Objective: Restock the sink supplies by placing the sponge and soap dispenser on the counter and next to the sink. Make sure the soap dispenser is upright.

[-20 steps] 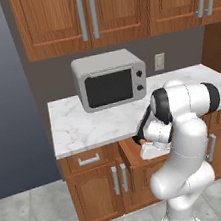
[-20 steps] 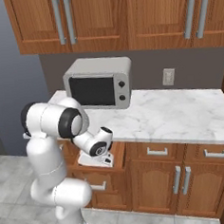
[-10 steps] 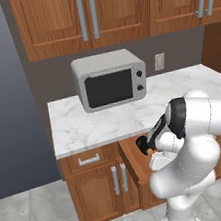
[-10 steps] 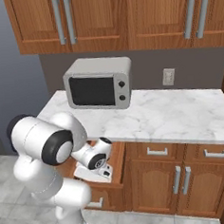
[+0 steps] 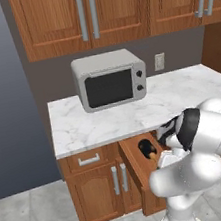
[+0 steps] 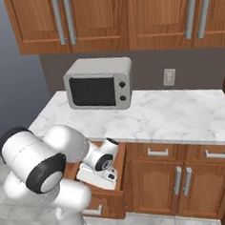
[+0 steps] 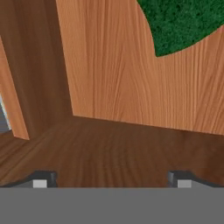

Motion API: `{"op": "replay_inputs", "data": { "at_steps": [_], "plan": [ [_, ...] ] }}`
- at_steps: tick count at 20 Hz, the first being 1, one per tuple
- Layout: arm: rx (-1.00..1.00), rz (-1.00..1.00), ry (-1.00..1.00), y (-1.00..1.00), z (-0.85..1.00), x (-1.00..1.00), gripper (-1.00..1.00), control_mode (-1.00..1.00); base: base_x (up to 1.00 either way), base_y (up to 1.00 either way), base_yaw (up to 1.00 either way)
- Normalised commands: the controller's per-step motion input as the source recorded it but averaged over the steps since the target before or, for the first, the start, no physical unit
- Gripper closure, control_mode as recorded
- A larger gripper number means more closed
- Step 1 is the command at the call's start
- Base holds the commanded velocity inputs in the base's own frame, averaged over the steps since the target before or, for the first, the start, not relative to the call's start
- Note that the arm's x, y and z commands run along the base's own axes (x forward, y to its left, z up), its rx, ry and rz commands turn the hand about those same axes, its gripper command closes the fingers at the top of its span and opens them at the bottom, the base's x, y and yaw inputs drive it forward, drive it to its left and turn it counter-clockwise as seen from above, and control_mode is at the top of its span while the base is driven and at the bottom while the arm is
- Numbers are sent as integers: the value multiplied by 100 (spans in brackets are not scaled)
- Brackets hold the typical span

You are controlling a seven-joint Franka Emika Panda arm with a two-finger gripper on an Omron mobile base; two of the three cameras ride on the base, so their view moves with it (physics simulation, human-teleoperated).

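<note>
The flat stone table (image 5: 109, 120) is white marble with thin grey veins. The boxy metal microwave (image 5: 109, 79) on it is silver grey, with a black window and small dark knobs. The wooden cupboards (image 6: 107, 17) above are warm brown with long silver handles, and the pulled-out wooden drawer (image 5: 136, 166) is the same brown with a streaky grain. A rough dark green sponge (image 7: 186, 22) is speckled. The small squat bottle (image 5: 150, 151) is black with orange-tan on it. The wall is dark grey, the floor pale grey tiles
</note>
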Motion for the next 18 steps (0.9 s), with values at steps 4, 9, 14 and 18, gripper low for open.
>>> {"op": "replay_inputs", "data": {
  "at_steps": [4,9,14,18],
  "plan": [
    [-2,0,1,0,12,-21,-100,-100,0,0,0],
    [-2,1,8,0,21,26,-100,-100,0,0,0],
    [0,0,6,0,24,64,-100,-100,0,0,0],
    [-1,0,1,0,4,35,-100,-100,0,0,0]
  ]
}}
